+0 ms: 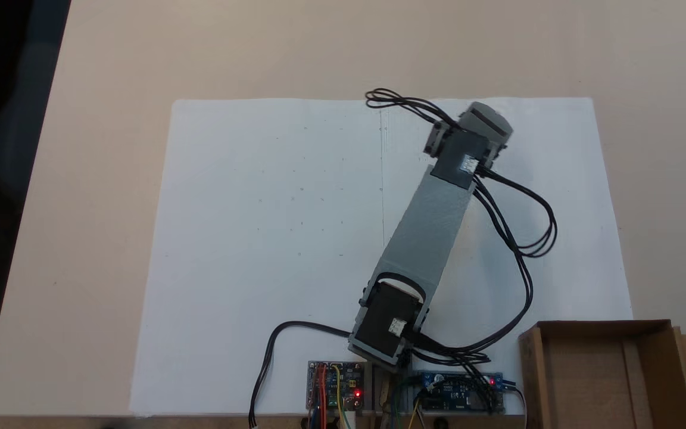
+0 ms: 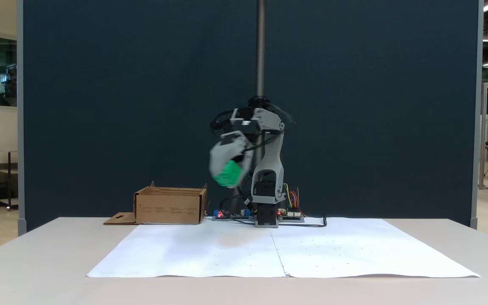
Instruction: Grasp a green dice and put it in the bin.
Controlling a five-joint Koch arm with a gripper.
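The bin (image 2: 170, 206) stands on the table, below the claw (image 2: 227, 171) and to its left in a fixed view. The claw, raised, is clamped on the green dice (image 2: 228, 174). Step in hand: carry. Next move, as judged: swing over the bin, then release. Printing on the bin wall is illegible.

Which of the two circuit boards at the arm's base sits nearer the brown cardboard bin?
The blue circuit board. In the top-down fixed view it lies right beside the shallow brown cardboard bin; the dark board with coloured wires sits beyond the arm's base.
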